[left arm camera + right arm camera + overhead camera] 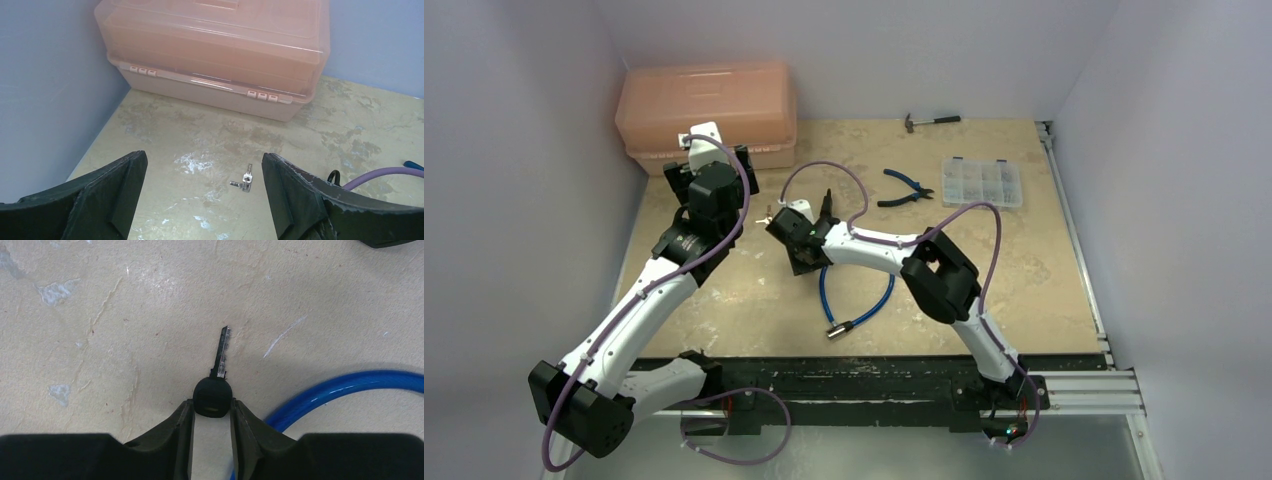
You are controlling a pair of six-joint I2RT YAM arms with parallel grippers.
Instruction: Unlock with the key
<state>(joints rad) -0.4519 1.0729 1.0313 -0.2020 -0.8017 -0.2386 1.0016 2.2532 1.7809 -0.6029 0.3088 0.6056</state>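
**Key pinched by its black head in the right jaws**

Key (pixel 213 395), tiny, with a black head and a thin toothed metal blade, sits at the centre of the right wrist view. The right jaws are closed against both sides of its head. The blade points straight out past the fingertips, low over the pale, scuffed worktop (pixel 125 315). I cannot tell whether the blade touches the surface.

Judging from this grip, the step in hand is securing the key before taking it to a lock. To do it well, the pinch should stay square on the head so the blade cannot swivel. The lift should go straight up, clear of the blue cable (pixel 350 384) curving just beside the jaws on the right. The blue cable's silver lock shows clearly in the top view, and the blade will need lining up with care once the keyhole is found.

The left jaws stand wide open and empty, hovering over bare worktop near a pink plastic box (pixel 215 55).

Counted:
- one black-headed key
- one blue cable
- two small silver metal pieces (pixel 245 179) lying together between the left fingers, possibly spare keys
- one pink box
- one hammer (pixel 932 121)
- one pair of pliers (pixel 906 188)
- one clear parts box (pixel 982 182)
- two arms
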